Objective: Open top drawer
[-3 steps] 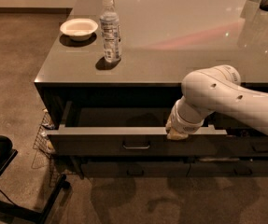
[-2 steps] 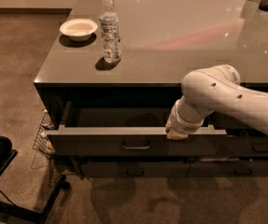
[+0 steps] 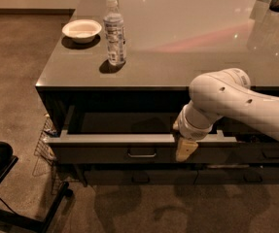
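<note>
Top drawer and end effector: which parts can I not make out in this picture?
Camera view:
- Top drawer: inside lost in shadow under the countertop; right end behind the arm.
- End effector, at the drawer's front lip right of the handle: in plain view.

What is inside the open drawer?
The top drawer shows only a bare floor in the part I can see. Its back hides under the countertop, and the robot arm covers part of it, with the gripper at the front edge.
</note>
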You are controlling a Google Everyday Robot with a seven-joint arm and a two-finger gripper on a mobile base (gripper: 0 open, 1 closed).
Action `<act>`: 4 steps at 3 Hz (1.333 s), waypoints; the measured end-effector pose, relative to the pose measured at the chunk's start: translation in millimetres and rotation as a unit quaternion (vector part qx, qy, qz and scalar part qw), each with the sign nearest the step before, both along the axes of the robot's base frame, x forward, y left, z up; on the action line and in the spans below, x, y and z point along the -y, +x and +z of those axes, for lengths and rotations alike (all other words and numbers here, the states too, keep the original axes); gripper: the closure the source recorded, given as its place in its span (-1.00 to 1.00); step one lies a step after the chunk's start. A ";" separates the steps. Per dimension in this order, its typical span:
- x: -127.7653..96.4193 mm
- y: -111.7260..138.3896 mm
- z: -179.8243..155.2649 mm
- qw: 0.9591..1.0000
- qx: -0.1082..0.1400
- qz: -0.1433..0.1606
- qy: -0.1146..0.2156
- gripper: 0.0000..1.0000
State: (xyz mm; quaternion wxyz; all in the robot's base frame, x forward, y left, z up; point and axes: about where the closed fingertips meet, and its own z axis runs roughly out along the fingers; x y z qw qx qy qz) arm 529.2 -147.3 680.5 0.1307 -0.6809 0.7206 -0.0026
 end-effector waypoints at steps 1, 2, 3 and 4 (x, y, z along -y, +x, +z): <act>0.0 -0.3 -0.4 1.000 0.000 0.000 0.000 -1.00; 0.0 -0.3 -0.4 1.000 0.000 0.000 0.000 -1.00; 7.8 6.3 0.2 1.000 -0.002 -0.013 -0.002 -1.00; 13.8 -13.6 -27.0 0.997 -0.062 -0.048 -0.012 -0.48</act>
